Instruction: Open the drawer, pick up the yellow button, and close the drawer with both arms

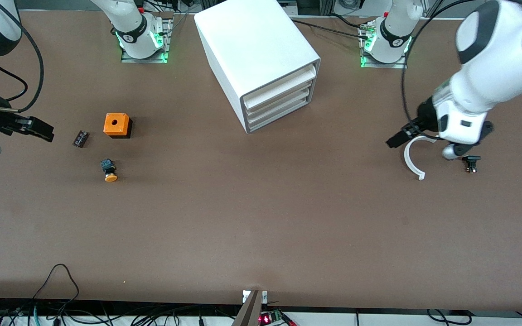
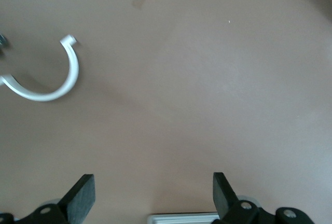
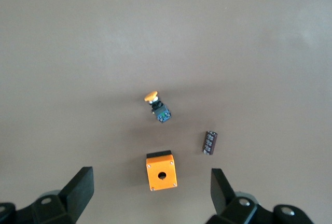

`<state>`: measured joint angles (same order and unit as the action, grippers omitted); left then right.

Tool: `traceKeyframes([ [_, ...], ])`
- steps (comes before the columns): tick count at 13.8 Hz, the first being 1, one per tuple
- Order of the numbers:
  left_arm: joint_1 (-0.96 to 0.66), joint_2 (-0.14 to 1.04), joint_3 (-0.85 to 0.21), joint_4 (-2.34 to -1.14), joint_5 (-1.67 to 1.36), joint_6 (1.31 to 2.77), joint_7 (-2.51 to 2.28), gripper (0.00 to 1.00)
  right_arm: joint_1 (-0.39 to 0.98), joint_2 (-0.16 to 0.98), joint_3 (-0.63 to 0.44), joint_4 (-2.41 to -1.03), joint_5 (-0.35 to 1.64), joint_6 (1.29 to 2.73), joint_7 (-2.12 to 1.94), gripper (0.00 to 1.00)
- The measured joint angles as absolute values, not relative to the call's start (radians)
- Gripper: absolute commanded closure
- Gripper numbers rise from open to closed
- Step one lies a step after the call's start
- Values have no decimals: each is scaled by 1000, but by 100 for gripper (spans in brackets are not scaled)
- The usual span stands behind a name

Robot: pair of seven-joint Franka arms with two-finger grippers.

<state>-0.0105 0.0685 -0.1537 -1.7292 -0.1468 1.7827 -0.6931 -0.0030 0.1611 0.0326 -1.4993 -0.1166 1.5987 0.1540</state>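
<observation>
The white cabinet [image 1: 256, 54] stands at the middle, close to the arms' bases. Its uppermost drawer [image 1: 281, 83] looks shut, flush with the two below. The button [image 1: 109, 171], orange cap on a dark body, lies on the table toward the right arm's end, nearer the front camera than the orange cube [image 1: 117, 125]. It also shows in the right wrist view [image 3: 157, 107]. My right gripper [image 1: 39, 129] is open and empty over the table at the right arm's end [image 3: 150, 193]. My left gripper [image 1: 396, 139] is open and empty over bare table [image 2: 154, 198].
A small black ribbed part [image 1: 80, 138] lies beside the orange cube [image 3: 161, 171]. A white C-shaped ring [image 1: 413, 158] and a small black piece [image 1: 471, 163] lie under the left arm. The ring also shows in the left wrist view [image 2: 57, 86]. Cables run along the table's near edge.
</observation>
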Motion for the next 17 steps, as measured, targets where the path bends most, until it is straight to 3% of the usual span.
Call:
traceKeyframes([
  [6,-5,62,-130,-1604,-16,1601,-385,0,-3,158,11,-1559,-83,1648,26,0],
  [17,2,9,-122,-1587,1,1608,-130,0,-2,119,-13,-1560,-74,1612,-1,0],
])
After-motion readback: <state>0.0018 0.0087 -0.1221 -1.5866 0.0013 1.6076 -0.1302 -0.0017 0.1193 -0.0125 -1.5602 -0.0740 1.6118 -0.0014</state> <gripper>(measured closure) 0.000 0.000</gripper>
